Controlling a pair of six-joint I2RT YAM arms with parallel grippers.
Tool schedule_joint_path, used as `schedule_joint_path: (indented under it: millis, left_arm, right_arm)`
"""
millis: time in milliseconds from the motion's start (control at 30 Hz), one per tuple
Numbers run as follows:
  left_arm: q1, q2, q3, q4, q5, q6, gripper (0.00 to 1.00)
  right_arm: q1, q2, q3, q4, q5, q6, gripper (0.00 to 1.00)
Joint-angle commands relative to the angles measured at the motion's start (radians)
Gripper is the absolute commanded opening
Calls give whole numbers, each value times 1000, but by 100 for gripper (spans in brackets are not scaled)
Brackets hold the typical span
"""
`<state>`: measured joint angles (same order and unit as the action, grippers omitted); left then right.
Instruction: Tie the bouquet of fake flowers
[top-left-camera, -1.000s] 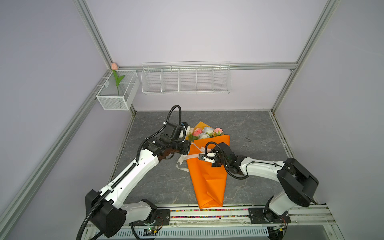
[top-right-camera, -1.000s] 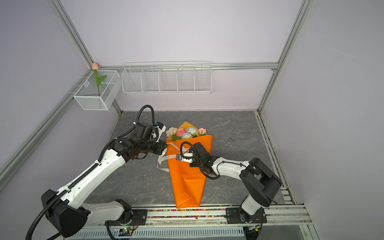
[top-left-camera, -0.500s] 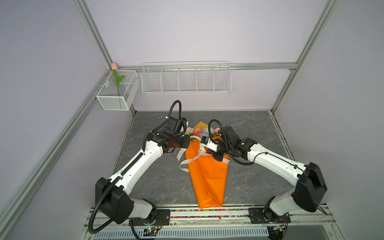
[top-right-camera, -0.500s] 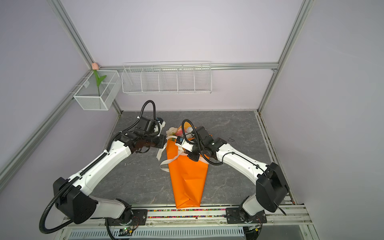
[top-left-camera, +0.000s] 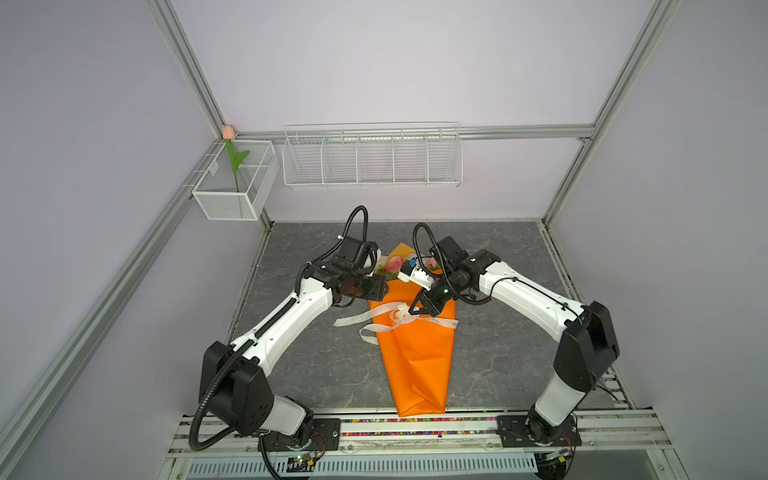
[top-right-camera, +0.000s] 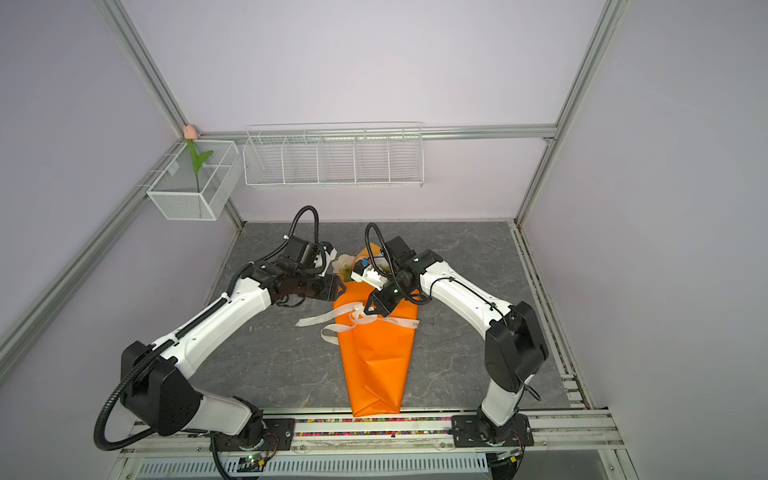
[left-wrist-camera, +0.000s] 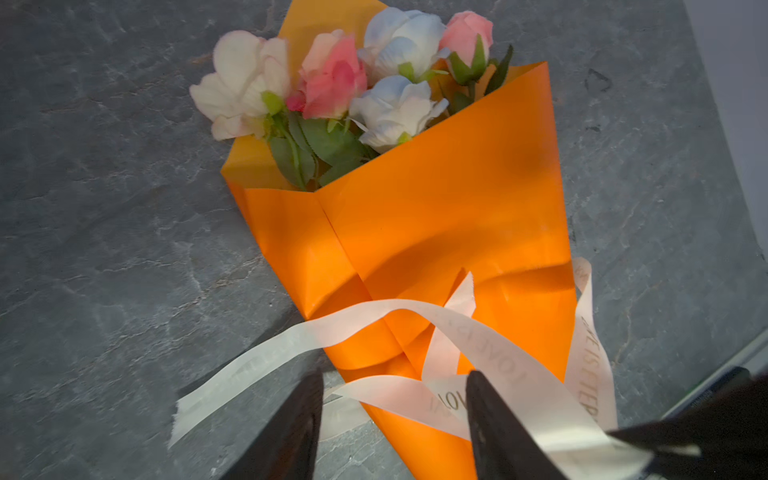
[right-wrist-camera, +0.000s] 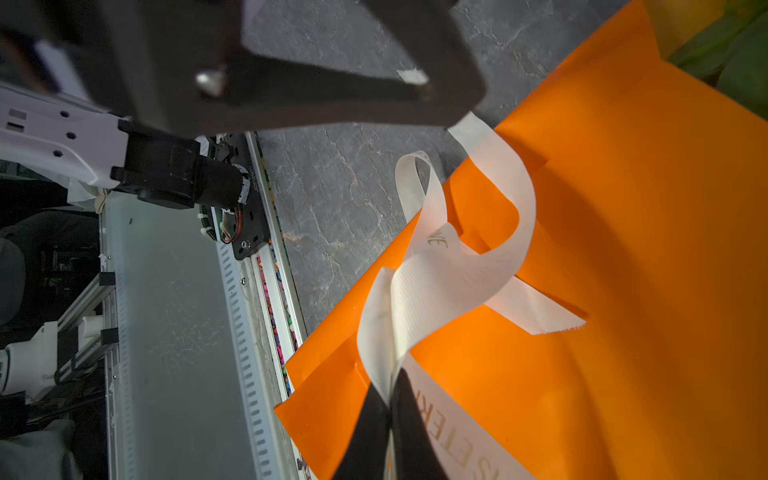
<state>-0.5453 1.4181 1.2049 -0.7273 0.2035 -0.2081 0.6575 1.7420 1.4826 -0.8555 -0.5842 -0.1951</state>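
Observation:
The bouquet of fake flowers (top-left-camera: 417, 357) (top-right-camera: 374, 361) lies on the grey table in an orange paper cone, with its white, pink and pale blue roses (left-wrist-camera: 353, 83) at the far end. A loose white printed ribbon (top-left-camera: 374, 318) (left-wrist-camera: 374, 311) (right-wrist-camera: 449, 266) crosses the cone's middle. My left gripper (left-wrist-camera: 392, 399) (top-left-camera: 381, 291) is open just left of the cone, over the ribbon, holding nothing. My right gripper (right-wrist-camera: 390, 399) (top-left-camera: 415, 309) (top-right-camera: 368, 309) is shut on a fold of the ribbon above the cone.
A white mesh basket (top-left-camera: 232, 195) on the left wall holds a single pink tulip (top-left-camera: 227, 132). A wire shelf (top-left-camera: 372, 158) hangs on the back wall. The arms' mounting rail (top-left-camera: 415, 424) runs along the table's front edge, at the cone's tip.
My left gripper has opened, and the ribbon's left end now trails loose on the table. The right arm has raised its elbow and swung back, still gripping the ribbon.

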Motion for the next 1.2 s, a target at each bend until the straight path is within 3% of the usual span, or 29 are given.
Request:
schedule_joint_path:
  millis: [0,100,200,433,700,800,1033,1067,1167]
  left_arm:
    - [1,-63,-66,131,122,-4,55]
    - [2,-65,-96,177,251,10,56]
    - [0,-22,-120,217,370,12,59]
    - [-8,-28,-255,344,348,-10,75]
    - [-34,61,-231,404,305,61,79]
    - [-39,127,-189,398,362,90,77]
    - [-42,183,-159,361,335,132,69]
    - [-42,189,-158,369,347,134,62]
    - [-42,209,-148,390,374,121,56]
  right_arm:
    - [-24,58,57,-94,-4,33,7]
    - [-44,139,148,-215,25,45,7]
    - [-56,169,170,-189,6,62,7]
    - [-57,153,170,-143,8,62,8]
    - [-57,130,157,-131,-7,30,7]
    - [-58,125,156,-130,7,22,7]
    - [-57,118,149,-123,4,14,7]
    - [-57,114,145,-120,5,13,7]
    - [-58,110,138,-110,10,14,7]
